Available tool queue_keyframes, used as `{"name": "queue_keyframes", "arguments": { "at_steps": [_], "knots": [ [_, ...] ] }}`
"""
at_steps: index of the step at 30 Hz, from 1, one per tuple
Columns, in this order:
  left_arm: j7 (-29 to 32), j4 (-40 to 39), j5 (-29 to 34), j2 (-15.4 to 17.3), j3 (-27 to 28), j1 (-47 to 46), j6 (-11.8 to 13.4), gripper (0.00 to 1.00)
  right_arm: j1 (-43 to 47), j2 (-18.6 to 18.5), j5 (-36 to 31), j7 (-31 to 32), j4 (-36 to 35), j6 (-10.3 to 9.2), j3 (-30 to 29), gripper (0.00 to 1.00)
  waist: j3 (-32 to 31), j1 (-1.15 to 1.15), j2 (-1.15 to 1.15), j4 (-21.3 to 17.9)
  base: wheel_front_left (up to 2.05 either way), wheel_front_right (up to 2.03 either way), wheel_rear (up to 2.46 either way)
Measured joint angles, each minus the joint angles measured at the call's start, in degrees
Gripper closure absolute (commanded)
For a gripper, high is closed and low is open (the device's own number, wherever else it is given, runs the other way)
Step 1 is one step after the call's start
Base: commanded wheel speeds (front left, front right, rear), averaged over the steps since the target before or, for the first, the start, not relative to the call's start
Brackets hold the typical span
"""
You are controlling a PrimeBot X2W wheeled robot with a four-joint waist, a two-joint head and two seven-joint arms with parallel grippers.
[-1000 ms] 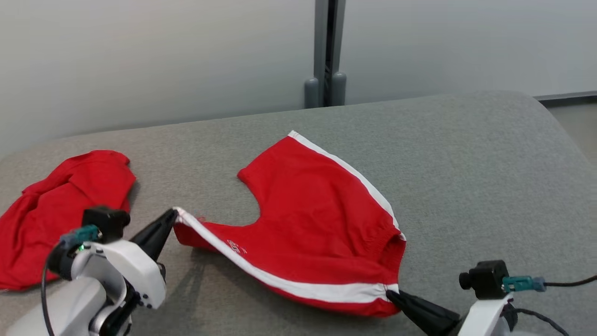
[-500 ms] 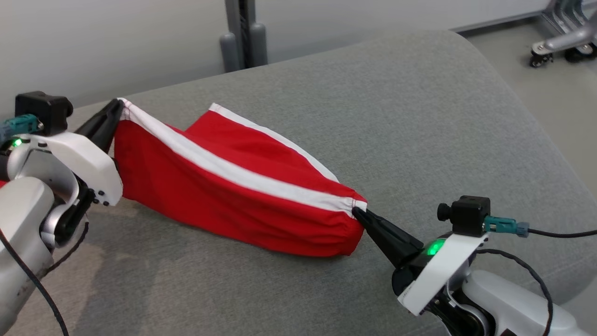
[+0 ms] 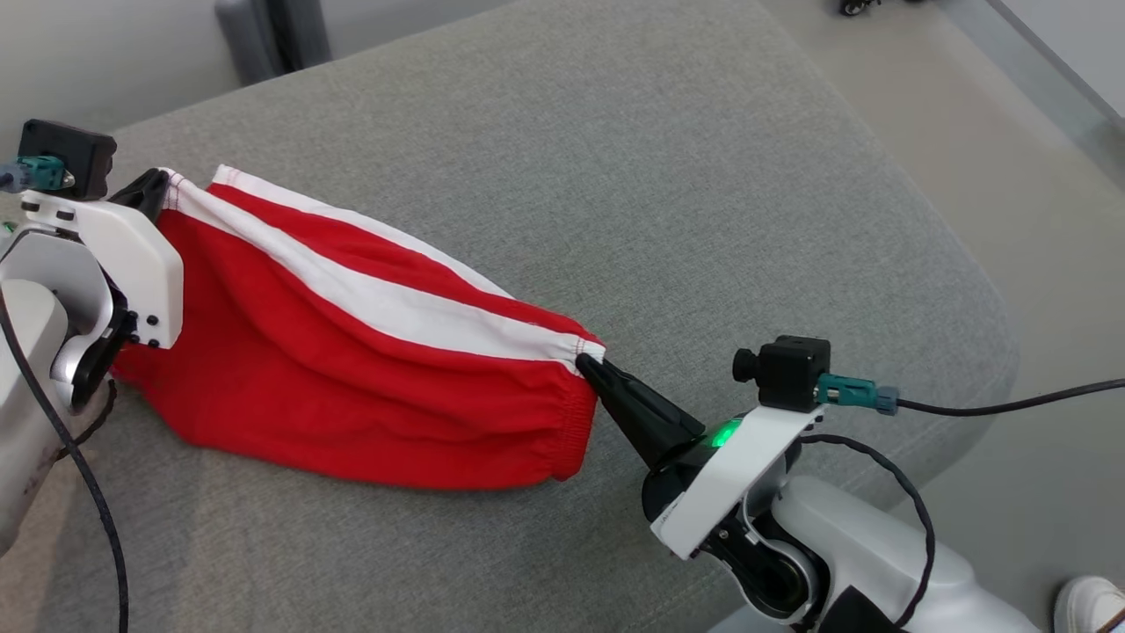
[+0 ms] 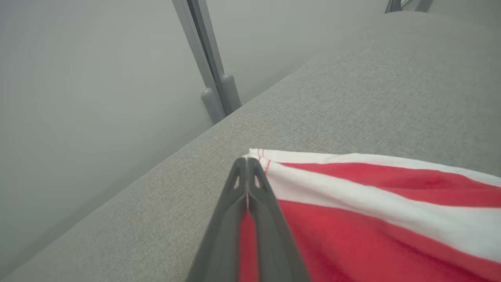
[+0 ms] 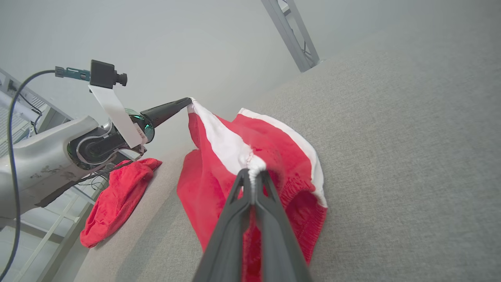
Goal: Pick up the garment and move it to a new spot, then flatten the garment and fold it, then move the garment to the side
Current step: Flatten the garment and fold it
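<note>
The garment (image 3: 352,378) is a pair of red shorts with white side stripes, stretched between my two grippers above the grey padded surface (image 3: 703,176). Its lower edge sags onto the surface. My left gripper (image 3: 158,189) is shut on the leg-hem corner at the white stripe, seen close in the left wrist view (image 4: 247,160). My right gripper (image 3: 587,365) is shut on the waistband corner, which bunches at its tips in the right wrist view (image 5: 252,172). That view also shows the garment (image 5: 211,172) hanging from the left gripper (image 5: 188,101).
A second red garment (image 5: 117,196) lies crumpled on the surface beyond the left arm. The surface's rounded edge drops to the floor (image 3: 1011,176) at the right. A grey post (image 3: 272,35) stands at the back. A white shoe (image 3: 1090,602) shows at the lower right.
The garment still hangs stretched between both grippers with one leg folded behind. The head camera has swung right, so the other red garment has left its view.
</note>
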Motion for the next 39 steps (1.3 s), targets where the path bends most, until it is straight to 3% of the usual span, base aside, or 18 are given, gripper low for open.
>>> {"name": "queue_keyframes", "arguments": {
  "at_steps": [13,32,39],
  "knots": [
    [0.2,12.5,1.9,-3.0,-1.6,-5.9,-2.4,1.0,-0.5,5.6,-1.3,0.0,2.5,0.0,-2.8,1.0,4.5,0.0,0.0,-4.0,0.0,0.0,0.0],
    [-2.3,24.1,5.6,-6.9,-4.6,-14.6,-4.8,1.0,1.8,8.8,-3.0,0.0,2.4,0.0,-10.6,1.0,9.5,0.0,0.0,-5.2,0.0,0.0,0.0],
    [-2.4,26.7,7.2,-8.1,-6.3,-16.6,-5.4,1.0,1.4,9.3,-3.2,0.0,2.3,0.0,-10.1,1.0,11.2,0.0,0.0,-5.2,0.0,0.0,0.0]
  ]
}}
